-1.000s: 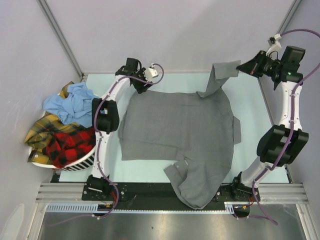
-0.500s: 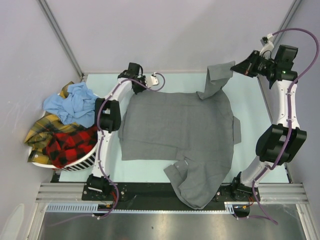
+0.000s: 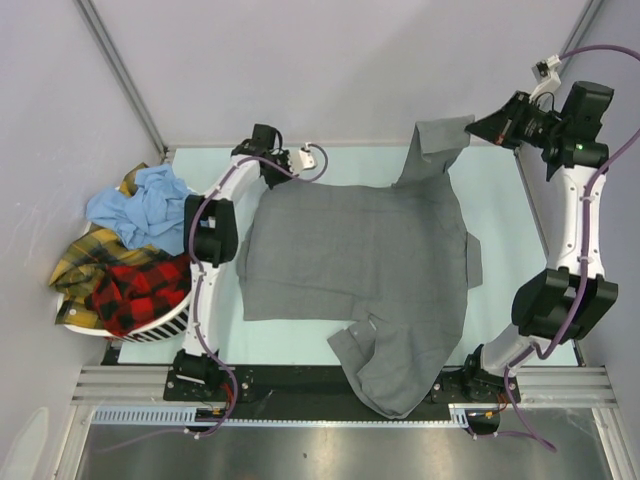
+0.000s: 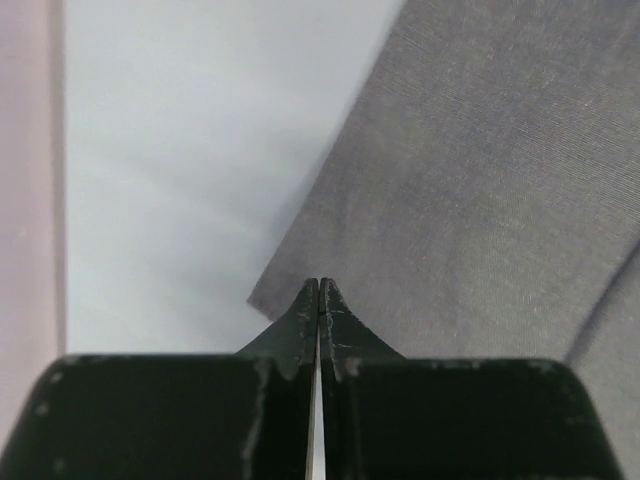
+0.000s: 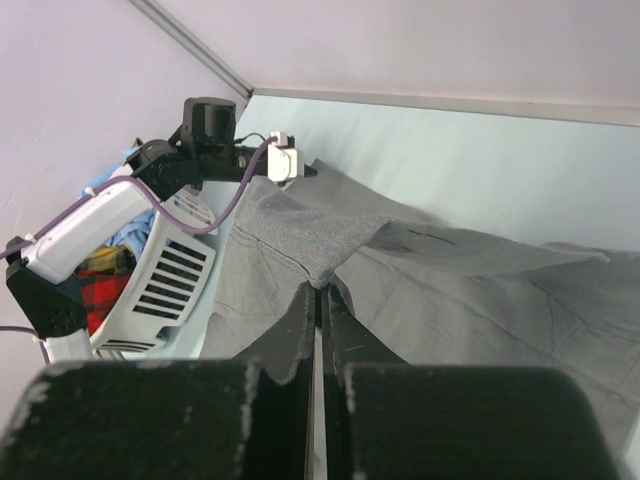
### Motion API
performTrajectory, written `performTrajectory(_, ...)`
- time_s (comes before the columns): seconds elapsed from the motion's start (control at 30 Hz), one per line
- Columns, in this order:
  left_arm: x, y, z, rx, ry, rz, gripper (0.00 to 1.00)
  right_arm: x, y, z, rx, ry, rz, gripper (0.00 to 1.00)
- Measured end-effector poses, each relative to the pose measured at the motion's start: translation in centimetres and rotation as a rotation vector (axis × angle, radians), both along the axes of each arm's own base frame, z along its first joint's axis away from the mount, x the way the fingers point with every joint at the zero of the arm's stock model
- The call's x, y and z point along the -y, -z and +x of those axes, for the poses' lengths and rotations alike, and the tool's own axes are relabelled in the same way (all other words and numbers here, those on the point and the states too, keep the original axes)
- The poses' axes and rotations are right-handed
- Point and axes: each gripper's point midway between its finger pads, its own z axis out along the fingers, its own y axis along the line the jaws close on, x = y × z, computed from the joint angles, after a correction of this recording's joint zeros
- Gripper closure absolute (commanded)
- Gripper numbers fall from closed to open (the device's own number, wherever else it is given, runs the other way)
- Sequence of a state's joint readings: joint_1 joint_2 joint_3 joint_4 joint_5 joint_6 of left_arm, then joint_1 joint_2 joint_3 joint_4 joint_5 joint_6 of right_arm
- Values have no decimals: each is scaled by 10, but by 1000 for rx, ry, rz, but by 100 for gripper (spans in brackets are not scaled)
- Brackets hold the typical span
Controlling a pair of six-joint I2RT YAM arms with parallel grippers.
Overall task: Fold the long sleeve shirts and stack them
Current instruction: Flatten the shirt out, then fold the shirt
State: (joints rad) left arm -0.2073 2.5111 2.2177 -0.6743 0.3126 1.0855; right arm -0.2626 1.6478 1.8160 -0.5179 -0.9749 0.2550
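A plain grey long sleeve shirt point(image 3: 355, 255) lies spread flat on the pale table, one sleeve hanging over the near edge. My left gripper point(image 3: 273, 176) is at the shirt's far-left corner. In the left wrist view its jaws point(image 4: 319, 285) are shut, tips meeting on the corner of the grey cloth point(image 4: 480, 150). My right gripper point(image 3: 478, 128) is raised at the far right, shut on the end of the other sleeve. The right wrist view shows that grey cloth point(image 5: 330, 235) pinched and tented up between the fingertips point(image 5: 320, 290).
A white slotted basket point(image 3: 165, 325) stands off the table's left edge. It holds a light blue shirt point(image 3: 140, 205), a yellow plaid one point(image 3: 80, 260) and a red-and-black plaid one point(image 3: 140, 290). Frame posts rise at the far corners. A metal rail runs along the near edge.
My left gripper has closed at the shirt's far-left corner. My right gripper has moved slightly up and back, lifting the sleeve higher.
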Motion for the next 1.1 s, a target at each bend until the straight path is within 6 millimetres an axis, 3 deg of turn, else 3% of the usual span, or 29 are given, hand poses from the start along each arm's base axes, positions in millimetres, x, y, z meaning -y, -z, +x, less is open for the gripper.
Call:
performTrajectory(0.1, -1, -19, 1, 22, -18, -35, 97, -4, -15, -12, 33, -8, -4, 100)
performTrajectory(0.13, -1, -26, 3, 32, -29, -51, 81, -5, -18, -15, 41, -10, -5, 100)
performTrajectory(0.23, -3, -44, 7, 44, -93, -102, 51, -9, -28, -27, 63, -18, -6, 100)
performTrajectory(0.3, -3, -53, 11, 41, -154, -145, 39, -12, -34, -34, 74, -26, -7, 100)
performTrajectory(0.33, -3, -54, 11, 34, -173, -160, 27, -13, -36, -37, 80, -30, -7, 100)
performTrajectory(0.4, -2, -55, 10, 8, -221, -196, 21, -15, -39, -43, 82, -35, -6, 100)
performTrajectory(0.53, -2, -51, 3, -49, -291, -241, 16, -17, -41, -56, 68, -49, -5, 100)
performTrajectory(0.77, -3, -53, 1, -80, -300, -277, 16, -21, -32, -89, 31, -74, -57, 100)
performTrajectory(1.1, -4, -51, -5, -75, -169, -255, 20, -30, -15, -152, 11, -124, -193, 100)
